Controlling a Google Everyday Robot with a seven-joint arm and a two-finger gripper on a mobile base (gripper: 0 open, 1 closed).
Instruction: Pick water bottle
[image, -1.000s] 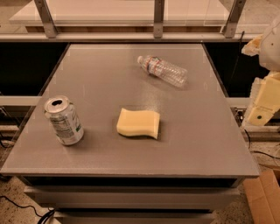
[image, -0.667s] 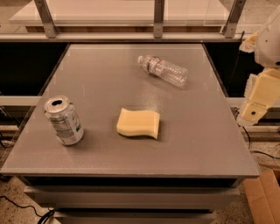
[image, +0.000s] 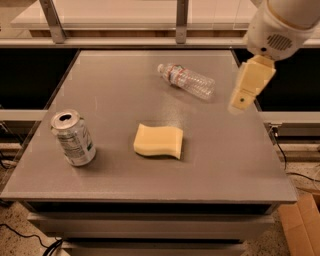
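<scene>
The gripper (image: 241, 100), empty, though whether it is open or closed is impossible to tell, is hovering just right of the lying water bottle (image: 187, 81), apparently mid-approach and next needing to lower across its ribbed body.

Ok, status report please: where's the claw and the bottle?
Gripper over right side of table, just right of bottle, not touching it. Bottle lying on its side, far half. Can and sponge nearer front, clear of the path.
</scene>
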